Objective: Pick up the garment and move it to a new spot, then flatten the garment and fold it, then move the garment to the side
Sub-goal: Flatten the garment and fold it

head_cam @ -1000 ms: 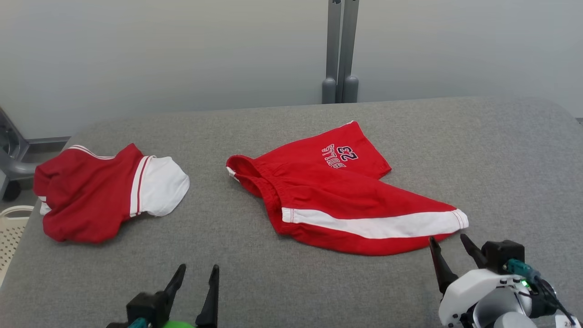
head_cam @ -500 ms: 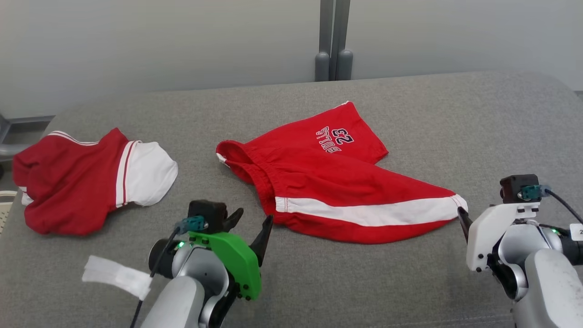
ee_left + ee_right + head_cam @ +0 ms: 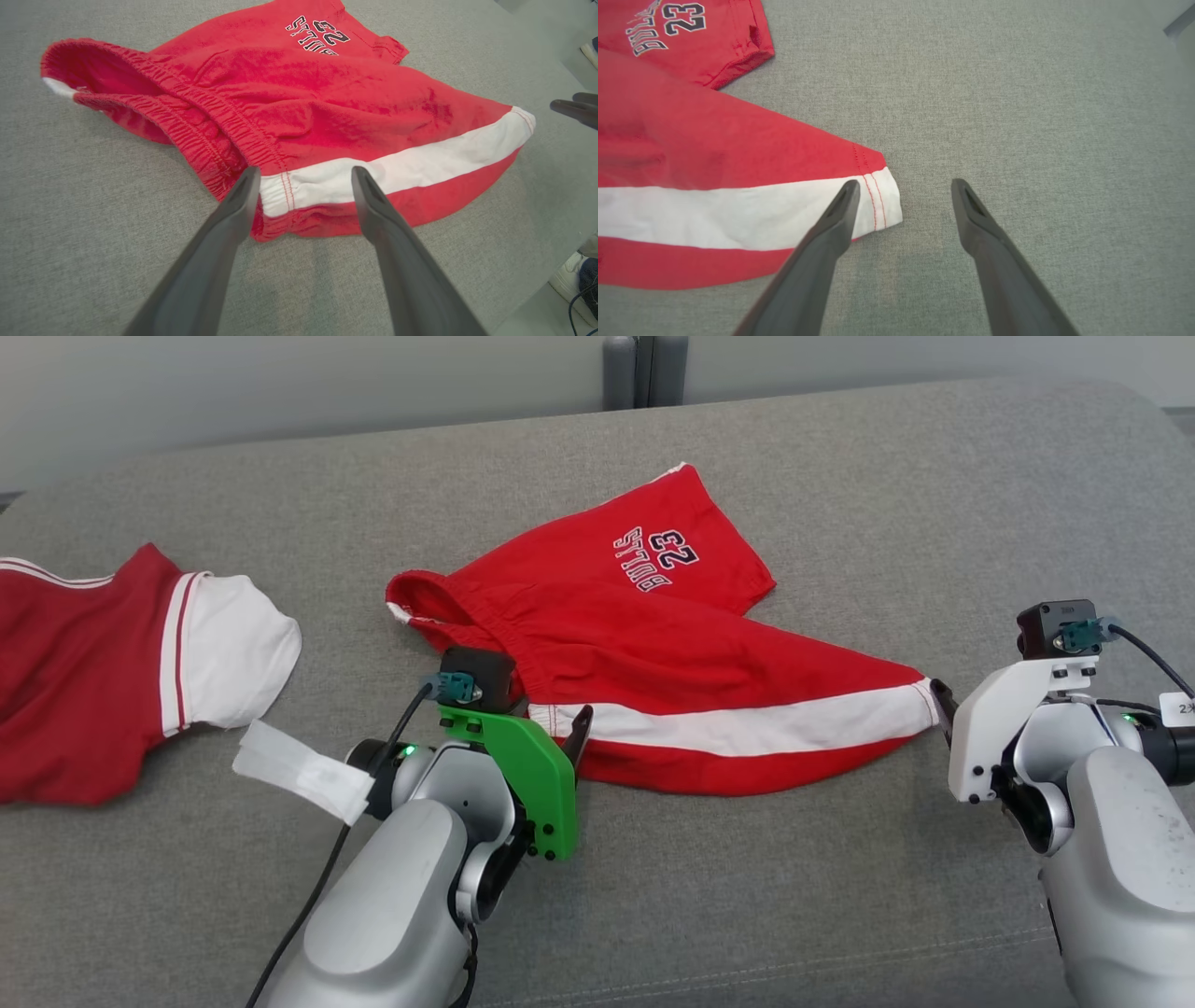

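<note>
Red shorts (image 3: 672, 653) lie crumpled mid-table, not yet lifted. Left gripper (image 3: 304, 171), jaws spread and empty, is poised at their 7 o'clock waistband end; right gripper (image 3: 903, 184), likewise spread, at the 4 o'clock hem corner. Pick-up, flattening, folding and side placement appear outstanding

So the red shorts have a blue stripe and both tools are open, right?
No. The stripe on the red shorts is white, not blue, as the left wrist view shows. The left tool and right tool are open.
</note>
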You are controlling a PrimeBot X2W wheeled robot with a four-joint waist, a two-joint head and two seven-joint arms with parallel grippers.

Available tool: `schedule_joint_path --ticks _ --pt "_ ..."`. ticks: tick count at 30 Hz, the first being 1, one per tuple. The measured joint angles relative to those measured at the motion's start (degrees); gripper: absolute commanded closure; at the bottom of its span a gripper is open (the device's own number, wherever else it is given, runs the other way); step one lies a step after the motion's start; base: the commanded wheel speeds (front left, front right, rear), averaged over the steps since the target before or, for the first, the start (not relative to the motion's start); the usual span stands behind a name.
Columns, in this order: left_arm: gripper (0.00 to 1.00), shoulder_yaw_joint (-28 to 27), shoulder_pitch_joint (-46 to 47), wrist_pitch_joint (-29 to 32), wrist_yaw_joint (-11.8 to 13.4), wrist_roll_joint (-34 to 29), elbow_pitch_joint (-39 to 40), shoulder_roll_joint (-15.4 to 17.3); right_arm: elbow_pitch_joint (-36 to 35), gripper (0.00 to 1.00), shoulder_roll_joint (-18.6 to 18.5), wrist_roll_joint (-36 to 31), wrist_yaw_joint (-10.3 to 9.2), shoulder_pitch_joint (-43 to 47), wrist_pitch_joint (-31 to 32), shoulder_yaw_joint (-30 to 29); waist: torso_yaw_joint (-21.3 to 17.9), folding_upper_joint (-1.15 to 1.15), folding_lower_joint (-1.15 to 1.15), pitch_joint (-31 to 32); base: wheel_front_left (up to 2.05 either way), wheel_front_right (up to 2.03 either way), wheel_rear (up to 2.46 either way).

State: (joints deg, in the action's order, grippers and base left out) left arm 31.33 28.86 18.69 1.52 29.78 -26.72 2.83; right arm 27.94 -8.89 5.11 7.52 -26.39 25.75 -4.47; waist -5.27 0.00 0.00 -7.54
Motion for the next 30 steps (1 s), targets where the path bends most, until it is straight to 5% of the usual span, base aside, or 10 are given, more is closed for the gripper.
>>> schedule_joint_path --ticks 4,7,11,18,20,24,26,27,30 --pt "0.00 1.5 1.5 0.2 1.2 1.0 -0.9 0.0 3.0 0.00 -0.7 0.4 0.00 -1.9 -1.2 0.5 -0.5 0.00 0.00 -2.0 0.00 0.00 0.00" --pt "0.09 2.0 2.0 0.3 2.1 1.4 -1.8 0.0 5.1 0.00 -1.0 0.8 0.00 -3.0 -2.2 1.0 -0.5 0.00 0.00 -3.0 0.00 0.00 0.00" --pt "0.02 2.2 2.5 0.2 3.4 1.5 -2.9 0.0 7.0 0.00 -1.0 1.6 0.00 -4.1 -3.0 1.5 -0.2 0.00 0.00 -3.7 0.00 0.00 0.00" --pt "0.08 1.4 2.5 0.1 5.7 2.0 -4.1 0.1 9.7 0.00 -1.1 3.0 0.00 -4.8 -3.7 3.1 0.5 0.00 0.00 -4.5 0.00 0.00 0.00" --pt "0.18 1.4 2.5 0.4 6.0 2.1 -4.2 0.2 10.2 0.00 -1.1 3.5 0.00 -5.1 -4.0 3.4 0.6 0.00 0.00 -4.8 0.00 0.00 0.00" --pt "0.67 1.9 2.5 1.5 5.4 2.8 -4.0 0.2 11.6 0.00 -1.0 4.2 0.00 -5.5 -4.3 4.1 0.7 0.00 0.00 -5.1 0.00 0.00 0.00" --pt "0.86 2.1 2.5 2.0 5.0 3.1 -3.9 0.2 12.3 0.14 -0.9 4.8 0.00 -5.5 -4.2 4.4 0.7 0.00 0.00 -5.3 0.00 0.00 0.00" --pt "0.98 2.2 2.5 2.3 5.0 3.2 -3.9 0.2 12.5 0.30 -0.9 4.9 0.00 -5.6 -4.2 4.6 0.7 0.00 0.00 -5.3 0.00 0.00 0.00" --pt "1.00 2.5 2.5 2.7 5.0 3.5 -3.8 0.2 12.9 0.88 -0.9 5.3 0.01 -5.8 -4.7 5.0 0.7 0.00 0.00 -5.3 0.00 0.00 0.00"
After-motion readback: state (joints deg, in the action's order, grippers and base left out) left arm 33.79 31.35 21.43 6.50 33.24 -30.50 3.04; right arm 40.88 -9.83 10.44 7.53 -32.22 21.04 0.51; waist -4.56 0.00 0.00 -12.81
